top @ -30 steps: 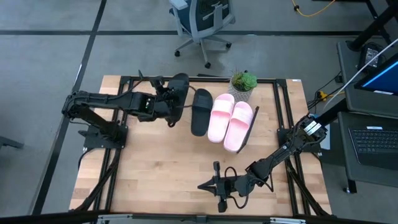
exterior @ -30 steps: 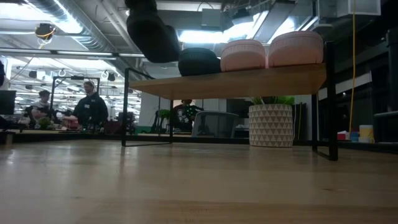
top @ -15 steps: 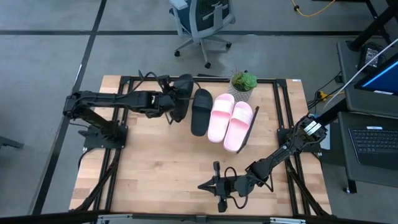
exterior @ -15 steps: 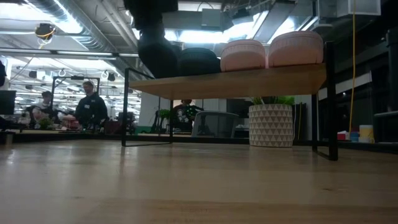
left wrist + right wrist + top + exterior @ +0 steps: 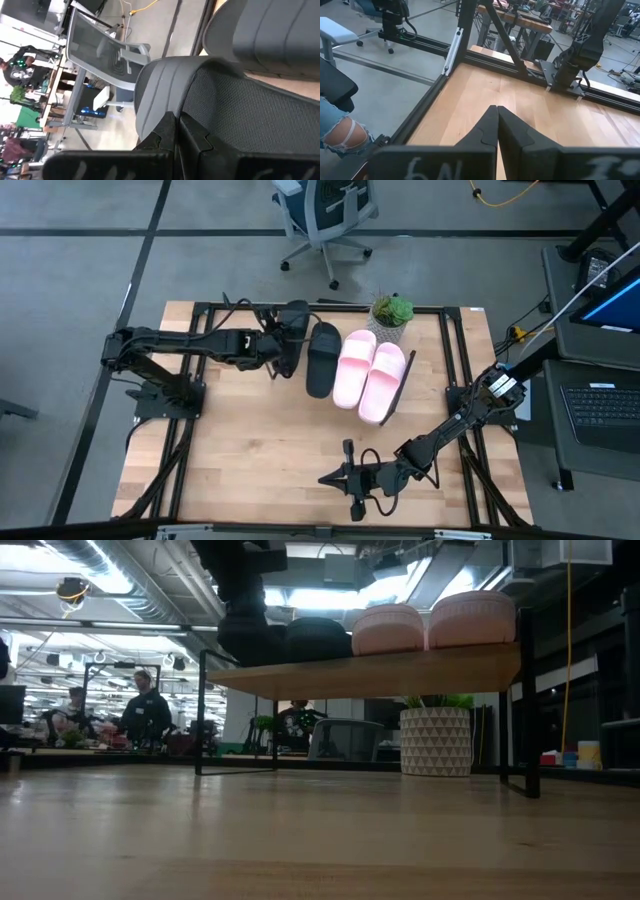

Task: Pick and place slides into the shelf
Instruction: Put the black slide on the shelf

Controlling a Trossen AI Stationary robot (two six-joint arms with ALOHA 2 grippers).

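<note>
Outstretched, left gripper [image 5: 278, 346] (clamping black slide [image 5: 290, 335])

The wooden table [image 5: 260, 450] carries the shelf [image 5: 400, 670] and a potted plant [image 5: 391, 311] near its far edge. On the shelf board lie two black slides [image 5: 321, 358] and two pink slides [image 5: 371, 376], side by side.

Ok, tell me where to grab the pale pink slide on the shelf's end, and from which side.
Probably by the wide strap of the outer pink slide, coming from above. It lies flat on the shelf with the strap arching over the sole, so one finger could slip under it. Its pink twin touches one side; only the side at the shelf's end is free.
</note>
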